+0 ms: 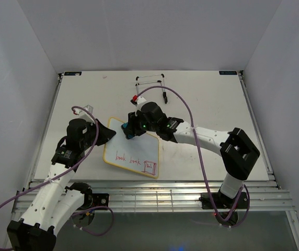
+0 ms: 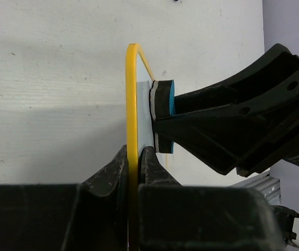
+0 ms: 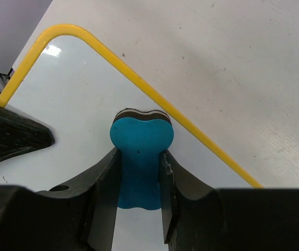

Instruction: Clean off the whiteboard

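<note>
The whiteboard (image 1: 136, 149) is held tilted above the table, yellow-framed, with red handwriting along its near edge and its far part wiped white. My left gripper (image 1: 109, 132) is shut on the board's left frame edge (image 2: 132, 104). My right gripper (image 1: 130, 128) is shut on the blue bone-shaped eraser (image 3: 140, 157), which presses on the board's face near its far corner. The eraser also shows in the left wrist view (image 2: 164, 115), edge on against the board. The board's face fills the lower left of the right wrist view (image 3: 71, 99), with the left fingers (image 3: 8, 137) at the left.
A black-and-white wire easel stand (image 1: 150, 83) stands at the back centre of the table. Metal rails (image 1: 154, 194) run along the near edge.
</note>
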